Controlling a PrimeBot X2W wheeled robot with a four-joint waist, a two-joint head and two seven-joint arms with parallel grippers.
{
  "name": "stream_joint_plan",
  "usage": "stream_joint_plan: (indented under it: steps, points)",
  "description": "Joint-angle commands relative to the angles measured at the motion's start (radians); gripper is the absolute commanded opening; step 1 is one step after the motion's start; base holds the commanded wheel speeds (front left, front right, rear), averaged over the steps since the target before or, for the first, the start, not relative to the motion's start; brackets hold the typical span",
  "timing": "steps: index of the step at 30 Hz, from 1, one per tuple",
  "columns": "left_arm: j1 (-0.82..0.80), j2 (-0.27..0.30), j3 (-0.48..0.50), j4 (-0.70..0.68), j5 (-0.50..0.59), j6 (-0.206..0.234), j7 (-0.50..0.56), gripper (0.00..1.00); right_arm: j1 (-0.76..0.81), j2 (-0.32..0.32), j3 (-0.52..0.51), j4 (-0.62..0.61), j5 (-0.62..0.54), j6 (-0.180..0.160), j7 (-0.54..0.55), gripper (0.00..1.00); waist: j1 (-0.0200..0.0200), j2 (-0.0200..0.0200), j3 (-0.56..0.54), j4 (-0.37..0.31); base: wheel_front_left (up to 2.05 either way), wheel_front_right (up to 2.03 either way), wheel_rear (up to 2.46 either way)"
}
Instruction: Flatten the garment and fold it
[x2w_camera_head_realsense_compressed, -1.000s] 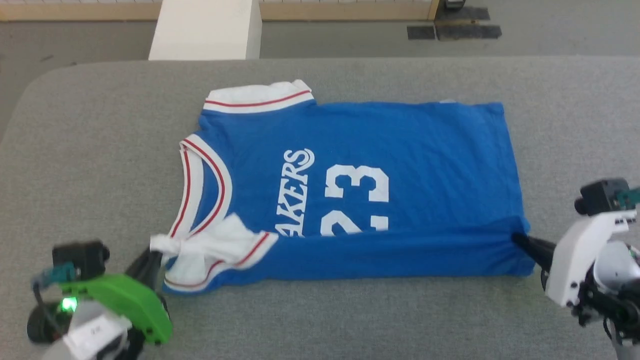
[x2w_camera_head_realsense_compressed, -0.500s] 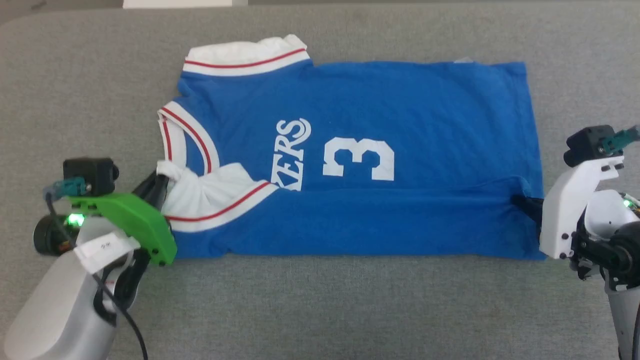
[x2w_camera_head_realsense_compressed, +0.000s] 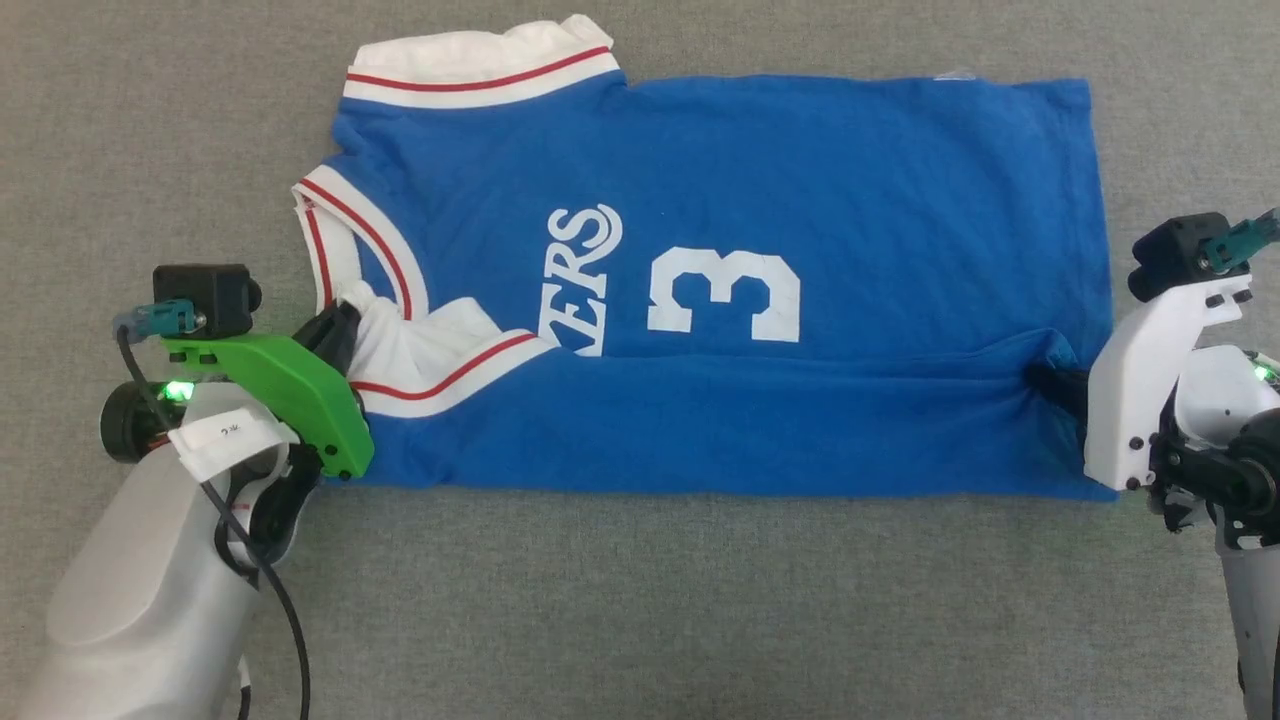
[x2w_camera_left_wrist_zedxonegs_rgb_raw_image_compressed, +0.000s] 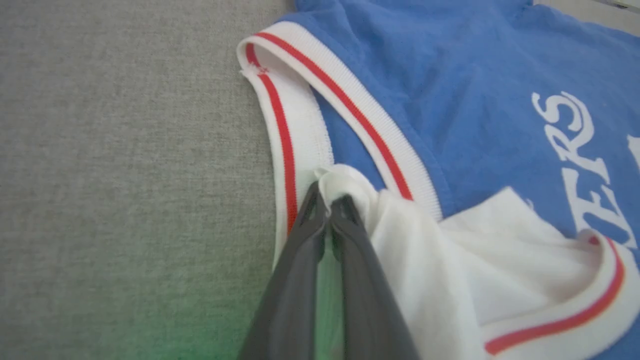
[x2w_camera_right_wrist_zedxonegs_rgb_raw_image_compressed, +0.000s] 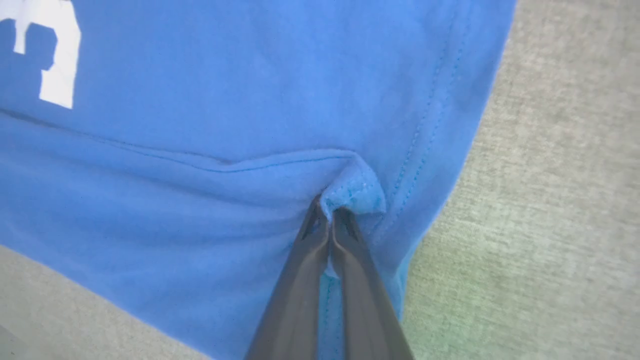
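Observation:
The garment (x2w_camera_head_realsense_compressed: 800, 180), a blue jersey with white red-striped trim, lies sideways on the grey surface, collar to the left. Its near long edge is folded over the front, covering part of the lettering and number. My left gripper (x2w_camera_head_realsense_compressed: 340, 325) is shut on the white sleeve cloth (x2w_camera_left_wrist_zedxonegs_rgb_raw_image_compressed: 350, 185) beside the collar, holding it just over the neckline. My right gripper (x2w_camera_head_realsense_compressed: 1050, 382) is shut on the blue hem corner (x2w_camera_right_wrist_zedxonegs_rgb_raw_image_compressed: 355, 192) at the jersey's right end. In both wrist views the dark fingers (x2w_camera_left_wrist_zedxonegs_rgb_raw_image_compressed: 310, 240) (x2w_camera_right_wrist_zedxonegs_rgb_raw_image_compressed: 312, 240) pinch a small bunch of cloth at their tips.
Grey felt-like tabletop (x2w_camera_head_realsense_compressed: 640, 600) stretches all around the jersey, with wide bare room in front of it and to its left. My pale left forearm (x2w_camera_head_realsense_compressed: 140, 600) crosses the lower left corner.
The camera has tilted down, so the table's far edge and floor have left the picture. Both grippers have carried the near edge farther over the front, covering more lettering and one digit.

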Motion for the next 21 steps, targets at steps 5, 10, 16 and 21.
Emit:
stream_joint_plan:
  steps: [5, 10, 16, 21]
  points:
    - [0.002, -0.013, 0.002, 0.025, -0.012, 0.002, -0.007, 1.0, 0.032, 0.025, -0.02, 0.025, 0.012, -0.002, -0.032, 1.0, -0.0001, 0.0, -0.053, 0.003, 0.0, 0.0, 0.0]
    - [0.032, 0.006, 0.033, -0.01, -0.019, 0.028, -0.039, 1.0, 0.053, 0.051, -0.072, 0.006, 0.036, -0.002, -0.109, 1.0, -0.0001, 0.0, -0.125, 0.001, 0.0, 0.0, 0.0]
    - [0.1, 0.033, 0.094, -0.094, 0.007, 0.088, -0.167, 1.0, 0.095, 0.085, -0.128, -0.032, 0.046, -0.002, -0.266, 1.0, -0.0001, 0.0, -0.216, -0.005, 0.0, 0.0, 0.0]
    - [0.221, 0.035, 0.133, -0.184, 0.032, 0.128, -0.309, 1.0, 0.171, 0.1, -0.137, -0.064, 0.06, -0.002, -0.368, 1.0, -0.0001, 0.0, -0.27, -0.012, 0.0, 0.0, 0.0]
